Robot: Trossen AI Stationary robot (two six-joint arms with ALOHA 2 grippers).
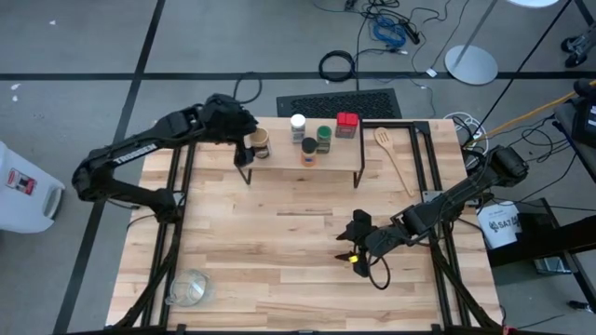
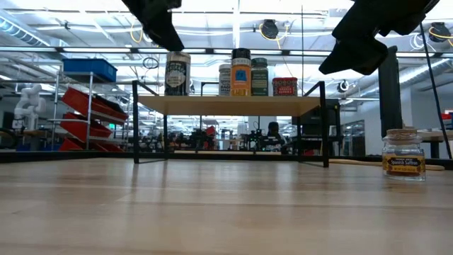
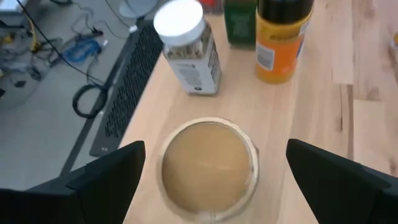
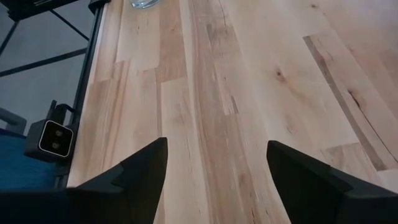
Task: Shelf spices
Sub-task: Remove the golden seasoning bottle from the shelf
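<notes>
The shelf (image 1: 279,166) (image 2: 233,106) stands at the table's far side and carries five spices. They are a tan-lidded jar (image 1: 259,141) (image 3: 208,167) (image 2: 177,73), a white-lidded jar (image 1: 298,126) (image 3: 185,46), an orange jar with a black lid (image 1: 309,149) (image 3: 280,37), a green jar (image 1: 323,138) and a red tin (image 1: 346,124) (image 2: 284,86). My left gripper (image 1: 248,138) (image 3: 216,147) hangs open over the tan-lidded jar, one finger on either side, apart from it. A small saffron jar (image 1: 357,262) (image 2: 403,152) stands on the table by my open right gripper (image 1: 352,233) (image 4: 216,144), which hovers above the tabletop.
A wooden spoon (image 1: 396,158) lies on the table to the right of the shelf. A clear glass bowl (image 1: 189,288) (image 4: 146,3) sits near the table's near left corner. Bare tabletop (image 1: 279,233) stretches between the shelf and the near edge.
</notes>
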